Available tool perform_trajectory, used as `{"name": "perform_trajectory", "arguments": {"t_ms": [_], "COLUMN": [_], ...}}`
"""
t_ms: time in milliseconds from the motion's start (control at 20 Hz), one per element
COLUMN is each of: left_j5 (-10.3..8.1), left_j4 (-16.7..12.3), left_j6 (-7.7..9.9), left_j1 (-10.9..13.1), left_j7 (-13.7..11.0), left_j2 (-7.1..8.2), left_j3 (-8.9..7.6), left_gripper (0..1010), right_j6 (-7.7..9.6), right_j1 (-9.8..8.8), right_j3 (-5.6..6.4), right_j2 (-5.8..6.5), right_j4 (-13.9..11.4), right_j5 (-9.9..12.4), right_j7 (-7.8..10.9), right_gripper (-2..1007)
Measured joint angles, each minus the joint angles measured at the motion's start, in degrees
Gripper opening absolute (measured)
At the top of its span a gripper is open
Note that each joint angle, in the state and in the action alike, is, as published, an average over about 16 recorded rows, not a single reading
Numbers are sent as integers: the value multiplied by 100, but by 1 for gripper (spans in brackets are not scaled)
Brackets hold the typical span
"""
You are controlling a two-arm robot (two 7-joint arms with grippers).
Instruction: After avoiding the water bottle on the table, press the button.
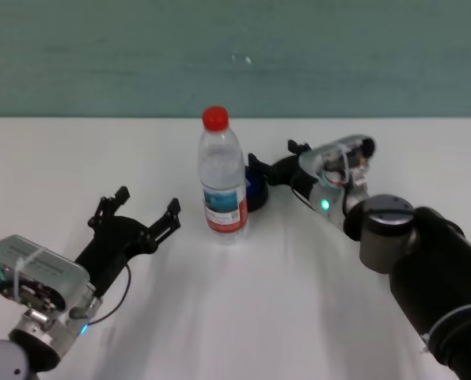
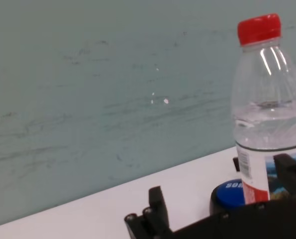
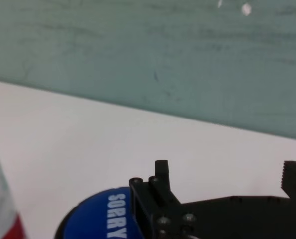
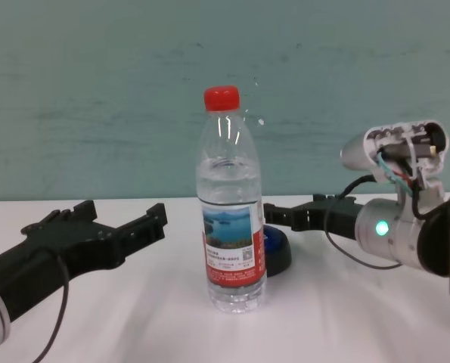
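The bottle (image 1: 222, 178) stands upright near the middle of the table (image 1: 243, 309), red cap on, partly filled with clear liquid. The button (image 4: 274, 249) sits on the table just behind the bottle and slightly to its right, half hidden by it in the head view; its blue dome carries white lettering. The right claw (image 1: 270, 166) reaches in from the right at low height, fingers spread wide and holding nothing. In the right wrist view one finger (image 3: 160, 184) lies over the edge of the blue dome; whether it actually touches the button cannot be confirmed from these views, though it appears to be at or just above the surface. The second finger stands clear to the side, over bare table. The right claw is apart from the bottle. The left claw (image 1: 145, 212) hovers above the table to the left of the bottle, fingers also wide apart, empty, pointing toward the bottle and not touching it.
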Motion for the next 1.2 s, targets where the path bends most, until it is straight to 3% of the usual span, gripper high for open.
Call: {"name": "perform_trajectory", "arguments": {"t_ms": [700,1200], "left_j5": [0,0], "left_j4": [0,0], "left_j6": [0,0], "left_j1": [0,0], "left_j7": [0,0], "left_j2": [0,0], "left_j3": [0,0], "left_gripper": [1010,1010], "right_j6": [362,440], "right_j1": [-977,-1506], "right_j3": [182,336], "right_j2": [373,592], "right_j4": [-1805,-2608], "right_j5": [272,447], "right_j7": [-147,-303], "right_gripper": [1004,1004]}}
